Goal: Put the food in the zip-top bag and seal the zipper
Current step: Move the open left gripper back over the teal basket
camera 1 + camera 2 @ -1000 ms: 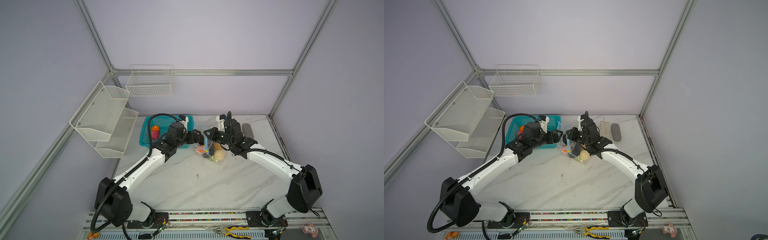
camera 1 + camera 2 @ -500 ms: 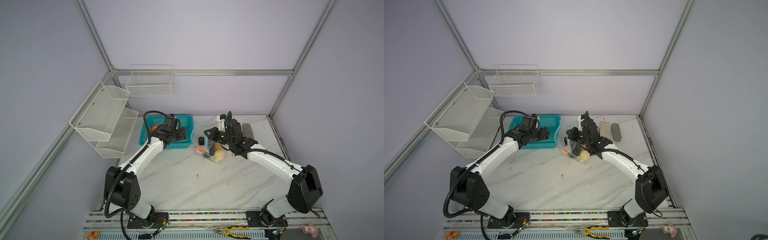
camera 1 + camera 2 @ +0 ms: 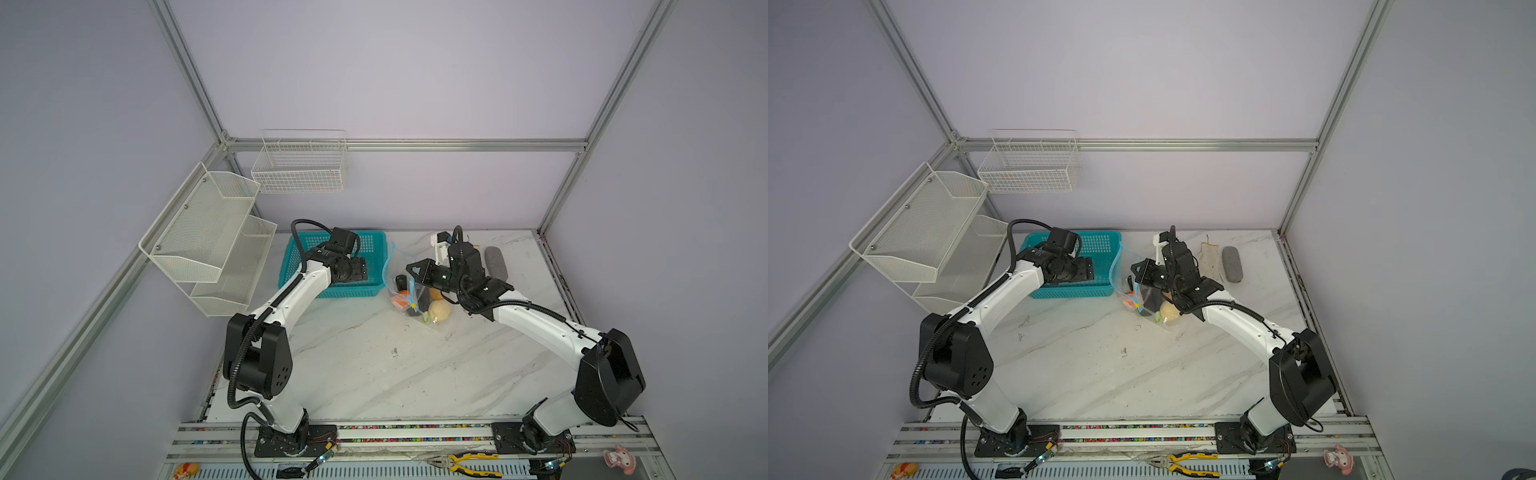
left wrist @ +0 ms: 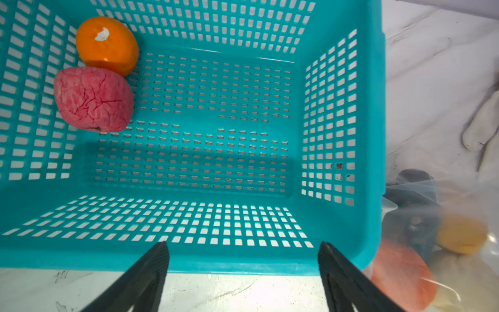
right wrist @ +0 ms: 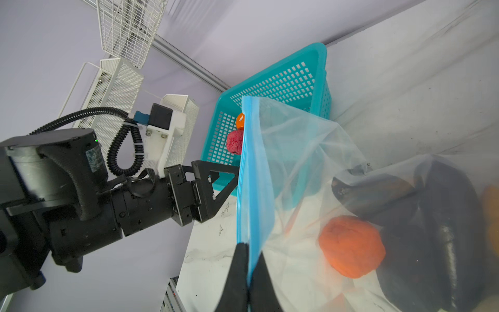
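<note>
**Marble table (image 3: pixel 374 365) inside lavender walls (image 3: pixel 415 83): bag mouth held up, two pieces of food left in the basket.**

My left gripper (image 4: pixel 243 244) hangs over the near rim of the teal basket (image 4: pixel 370 135), jaws wide apart and holding nothing. The pink ball (image 4: pixel 93 100) and orange ball (image 4: pixel 107 44) touch each other in a basket corner, at roughly 10 o'clock from that gripper on the table seen from above. Both are roundish, so I judge no long axis matters, and the left arm is much the nearer. The basket sits at 9 o'clock of the zip-top bag (image 3: pixel 394 266), just beside it. My right gripper (image 5: pixel 249 259) is pinched together on the zipper (image 5: pixel 247 175), holding the bag's mouth up. Inside the bag are an orange lump (image 5: pixel 351 248), a dark eggplant (image 5: pixel 445 229), a cream ball (image 3: pixel 439 311) and a yellow ball (image 4: pixel 461 237).
</note>
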Controlling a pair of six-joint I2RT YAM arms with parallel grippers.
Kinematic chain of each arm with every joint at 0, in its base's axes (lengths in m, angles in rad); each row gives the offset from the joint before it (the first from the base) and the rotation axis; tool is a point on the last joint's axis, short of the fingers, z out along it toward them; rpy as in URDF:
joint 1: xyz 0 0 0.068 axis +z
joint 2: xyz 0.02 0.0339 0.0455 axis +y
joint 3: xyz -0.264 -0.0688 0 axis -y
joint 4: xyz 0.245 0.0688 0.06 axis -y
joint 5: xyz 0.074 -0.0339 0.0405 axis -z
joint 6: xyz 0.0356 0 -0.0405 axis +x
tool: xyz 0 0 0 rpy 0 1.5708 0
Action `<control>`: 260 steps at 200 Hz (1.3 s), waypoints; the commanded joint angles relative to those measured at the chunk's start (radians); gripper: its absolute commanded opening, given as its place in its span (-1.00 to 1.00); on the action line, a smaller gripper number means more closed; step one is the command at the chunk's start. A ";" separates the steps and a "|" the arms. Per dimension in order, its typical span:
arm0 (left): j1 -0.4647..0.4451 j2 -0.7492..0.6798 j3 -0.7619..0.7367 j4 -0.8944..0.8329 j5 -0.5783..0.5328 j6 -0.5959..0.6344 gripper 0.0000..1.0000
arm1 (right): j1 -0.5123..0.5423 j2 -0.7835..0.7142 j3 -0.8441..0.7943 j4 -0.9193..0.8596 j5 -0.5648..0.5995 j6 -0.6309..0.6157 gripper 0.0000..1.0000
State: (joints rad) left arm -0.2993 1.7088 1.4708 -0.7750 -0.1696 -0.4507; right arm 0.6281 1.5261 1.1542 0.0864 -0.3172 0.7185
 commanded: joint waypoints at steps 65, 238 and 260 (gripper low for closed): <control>0.006 0.128 0.239 -0.181 -0.178 0.029 1.00 | -0.005 0.042 -0.013 0.058 -0.034 -0.027 -1.00; 0.151 0.321 0.394 -0.179 -0.186 0.106 0.94 | -0.005 0.123 0.022 0.062 -0.037 -0.044 -1.00; 0.167 0.345 0.405 -0.138 -0.196 0.149 0.92 | -0.005 0.131 0.022 0.070 -0.042 -0.042 -1.00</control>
State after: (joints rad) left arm -0.1535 2.0457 1.7718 -0.9668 -0.3397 -0.3664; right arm 0.6281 1.6466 1.1500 0.1242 -0.3496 0.6834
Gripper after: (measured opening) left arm 0.968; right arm 0.043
